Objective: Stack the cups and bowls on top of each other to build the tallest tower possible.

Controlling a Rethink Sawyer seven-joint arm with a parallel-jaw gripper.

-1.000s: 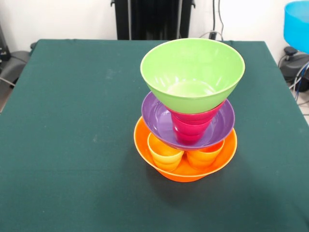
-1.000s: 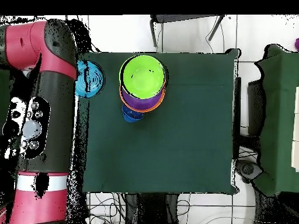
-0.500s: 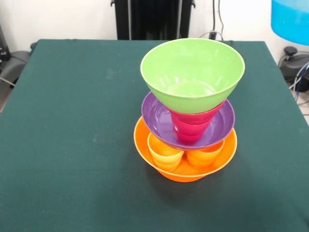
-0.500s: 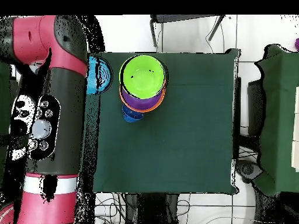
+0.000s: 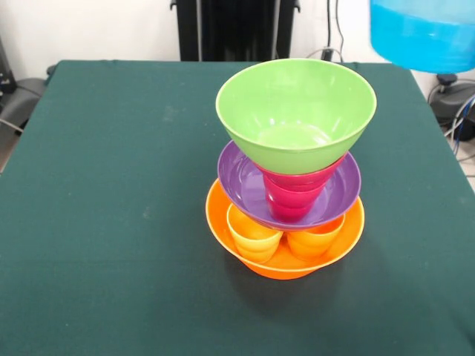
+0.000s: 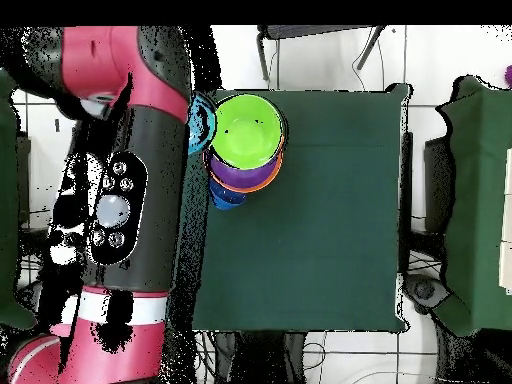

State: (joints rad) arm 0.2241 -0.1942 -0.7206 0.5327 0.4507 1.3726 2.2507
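On the green table (image 5: 111,185) we see the tower (image 5: 291,170) standing a little to the right of centre in the front view. Its base is the big orange bowl (image 5: 286,263), which rests on the cloth. Inside that bowl sit a yellow cup (image 5: 254,236) and an orange cup (image 5: 315,239), side by side and upright. Over them lies the purple bowl (image 5: 245,185), and in it stands a red cup (image 5: 293,194). At the top is the lime green bowl (image 5: 295,113), mouth up and tipped slightly toward the camera.

Up at the right top corner of the front view we see a light blue bowl (image 5: 423,33) in the air, above the table's far right edge and apart from the tower. From overhead, only a sliver of that bowl (image 6: 203,125) shows, just beside the green bowl's rim, with the rest hidden under the red and black arm (image 6: 125,200). We also see a dark blue bowl (image 6: 226,196) poking out just beside the tower in the overhead view.

We cannot see the gripper itself in either view, since the arm covers it from above, so we cannot tell how it stands.
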